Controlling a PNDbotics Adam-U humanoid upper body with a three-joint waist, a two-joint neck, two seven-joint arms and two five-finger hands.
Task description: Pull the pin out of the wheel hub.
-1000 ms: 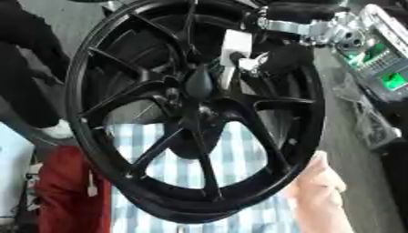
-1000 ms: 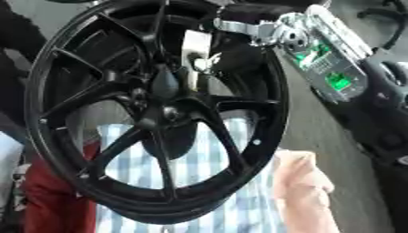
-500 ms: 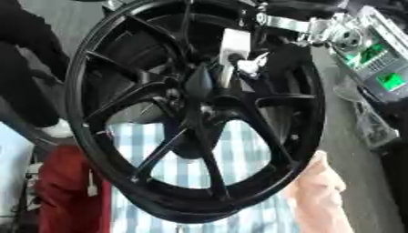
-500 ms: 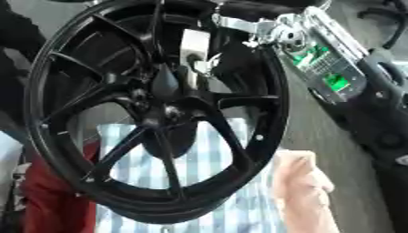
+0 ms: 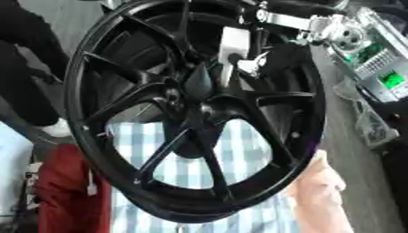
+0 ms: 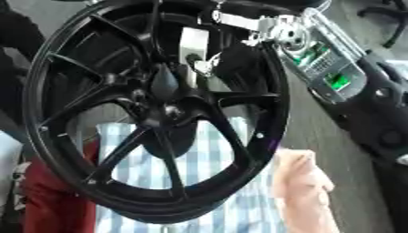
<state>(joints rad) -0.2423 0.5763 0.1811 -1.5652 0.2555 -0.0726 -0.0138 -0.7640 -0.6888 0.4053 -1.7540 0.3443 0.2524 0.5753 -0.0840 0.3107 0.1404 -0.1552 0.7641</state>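
A black wheel [image 5: 199, 109] with thin spokes stands tilted and fills most of both views, its lower rim over a blue-and-white checked cloth [image 5: 239, 150]. The hub [image 5: 199, 107] sits at the middle where the spokes meet. Just above the hub, between two upper spokes, a pale flat piece [image 5: 232, 45] shows in front of the spokes, and next to it a small light-coloured part [image 5: 248, 66] that may be the pin; its shape is too blurred to be sure.

The right arm [image 6: 287, 34] comes in from the upper right corner, silver at the joint, with a see-through silver casing showing green panels. It reaches over the front of the upper rim toward the pale piece. The right hand [image 6: 209, 63] is seen in front of the spokes as a dark mass with silver parts; whether its fingers are straight or curled, and whether they have hold of anything, cannot be told.

The left hand does not appear in either view.

To the wheel's lower left lies a dark red cloth [image 5: 68, 191], partly under the rim. To the lower right lies a pale peach cloth [image 5: 323, 195], just beside the checked one. Dark clothing [image 5: 28, 77] shows along the left edge, behind the wheel. The surface to the right of the wheel is grey.
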